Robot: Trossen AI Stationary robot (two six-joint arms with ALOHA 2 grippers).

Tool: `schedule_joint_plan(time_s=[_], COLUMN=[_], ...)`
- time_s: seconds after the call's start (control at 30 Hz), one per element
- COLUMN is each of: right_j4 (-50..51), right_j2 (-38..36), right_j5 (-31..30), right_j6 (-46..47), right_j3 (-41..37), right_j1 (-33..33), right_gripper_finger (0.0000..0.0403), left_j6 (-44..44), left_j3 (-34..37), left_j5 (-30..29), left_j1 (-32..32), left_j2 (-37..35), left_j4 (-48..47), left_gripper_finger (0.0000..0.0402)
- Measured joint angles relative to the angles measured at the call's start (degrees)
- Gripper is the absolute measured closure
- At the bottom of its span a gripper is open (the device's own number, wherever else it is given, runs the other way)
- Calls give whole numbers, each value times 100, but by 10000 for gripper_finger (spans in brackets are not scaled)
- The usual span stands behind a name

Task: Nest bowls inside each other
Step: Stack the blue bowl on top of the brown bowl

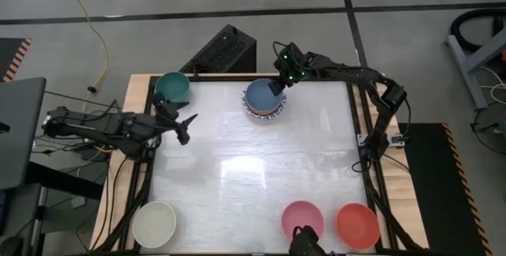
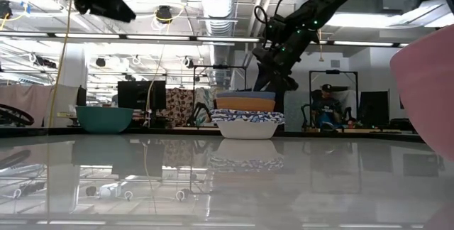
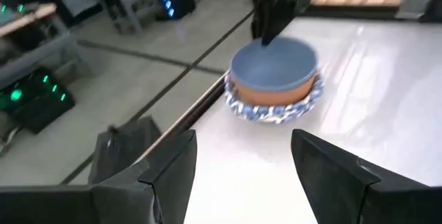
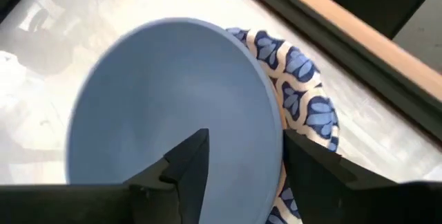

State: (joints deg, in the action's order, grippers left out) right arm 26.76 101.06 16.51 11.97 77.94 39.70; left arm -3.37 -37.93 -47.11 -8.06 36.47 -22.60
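At the table's far edge, right hand [image 1: 278,87] with fingers apart astride the blue bowl's [image 1: 262,96] rim, seemingly unclamped.

Bright overhead ceiling strips, white glare on the glossy table [image 1: 253,169], left wrist view motion-blurred, backlit silhouetted arms

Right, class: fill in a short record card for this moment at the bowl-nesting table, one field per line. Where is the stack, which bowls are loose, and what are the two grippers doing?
stack: blue bowl on top, an orange one under it, blue-patterned white bowls at the bottom, at the far edge
loose bowls: teal bowl, cream bowl, pink bowl, red bowl
right gripper: open, straddling the blue bowl's rim
left gripper: open, empty, near the teal bowl
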Motion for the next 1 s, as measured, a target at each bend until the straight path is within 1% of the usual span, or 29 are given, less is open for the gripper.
schedule_joint_plan(time_s=[0.17,0.27,0.43,0.5,0.57,0.73,0.83,0.9,1.0], right_j4=[25,28,110,165,163,151,150,149,151], right_j2=[-2,-4,-4,-4,-4,-4,-4,-4,-4], right_j5=[0,-2,-2,-2,-7,-4,-6,-9,-9], right_j6=[0,0,1,-9,-53,-133,-152,-204,-245], right_j3=[92,97,97,97,97,97,97,97,97], right_j1=[2,2,-22,-48,-95,-185,-242,-260,-271], right_gripper_finger=[209,211,211,211,211,212,211,212,213], left_j6=[-219,-189,57,-24,-79,102,305,369,473], left_j3=[0,0,-1,-64,-181,-556,-861,-1020,-1138], left_j5=[181,281,312,352,621,1698,2309,2456,2483], left_j1=[606,1019,1786,2163,2557,3590,4185,4486,4797], left_j2=[300,537,1113,1403,1726,2459,2857,3093,3333], left_j4=[-462,-705,-766,-812,-959,-1030,-1237,-1360,-1395], left_gripper_finger=[175,175,175,175,175,175,175,175,175])
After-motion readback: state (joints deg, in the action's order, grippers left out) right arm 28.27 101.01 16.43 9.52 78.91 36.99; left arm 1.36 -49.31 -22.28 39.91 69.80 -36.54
